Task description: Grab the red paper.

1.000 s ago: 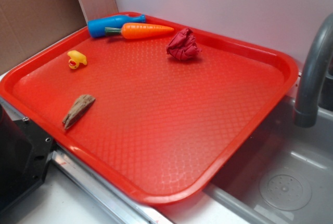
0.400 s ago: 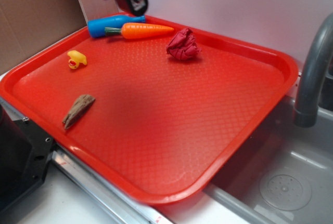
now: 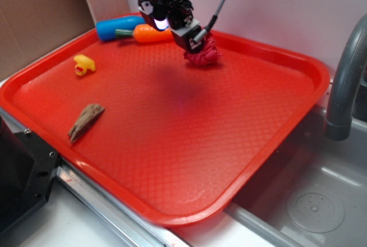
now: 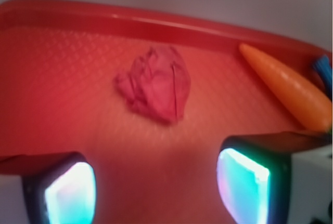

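Note:
The red paper (image 3: 203,55), a dark crimson crumpled wad, lies on the red tray (image 3: 172,144) near its far rim. In the wrist view the red paper (image 4: 155,83) sits ahead of the jaws, apart from them. My gripper (image 3: 179,34) hangs above the tray, just left of the paper and partly covering it. Its two lit fingertips (image 4: 242,185) stand wide apart with only bare tray between them, so the gripper (image 4: 156,190) is open and empty.
An orange toy carrot (image 3: 150,34) and a blue cylinder (image 3: 114,27) lie at the tray's far left; the carrot (image 4: 289,86) shows left of the paper. A yellow duck (image 3: 84,65) and a brown wood piece (image 3: 86,121) lie at left. A grey faucet (image 3: 344,86) and sink (image 3: 309,201) are right.
The gripper has come in from the upper left and down, from above the blue cylinder to just over the tray beside the red paper. The objects have not moved.

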You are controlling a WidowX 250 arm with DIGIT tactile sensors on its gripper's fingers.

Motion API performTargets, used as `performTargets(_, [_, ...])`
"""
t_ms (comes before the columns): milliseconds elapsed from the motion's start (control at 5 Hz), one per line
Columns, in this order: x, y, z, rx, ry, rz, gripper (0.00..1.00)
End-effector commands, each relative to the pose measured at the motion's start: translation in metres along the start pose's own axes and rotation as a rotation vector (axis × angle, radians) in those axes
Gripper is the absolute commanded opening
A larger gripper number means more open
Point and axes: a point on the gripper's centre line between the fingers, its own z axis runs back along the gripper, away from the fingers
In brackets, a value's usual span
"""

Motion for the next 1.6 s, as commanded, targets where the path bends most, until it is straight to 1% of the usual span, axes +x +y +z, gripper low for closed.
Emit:
performTargets(0, [0.046,-0.004,-0.021,0.001,-0.129,-0.06,1.0])
performTargets(200, [0.056,-0.003,-0.034,0.035,-0.095,-0.066,1.0])
performTargets(400, [0.057,0.0,-0.036,0.06,-0.06,-0.05,0.0])
performTargets(600, [0.048,0.006,-0.018,0.077,-0.032,-0.005,0.0])
performTargets(800, [0.03,0.005,0.027,0.093,-0.023,0.051,0.0])
performTargets(1000, [-0.008,0.004,0.087,0.042,-0.028,0.158,0.0])
performTargets(1200, [-0.037,0.015,0.149,-0.086,0.06,0.388,0.0])
performTargets(1400, [-0.055,0.012,0.167,-0.036,0.025,0.368,0.0])
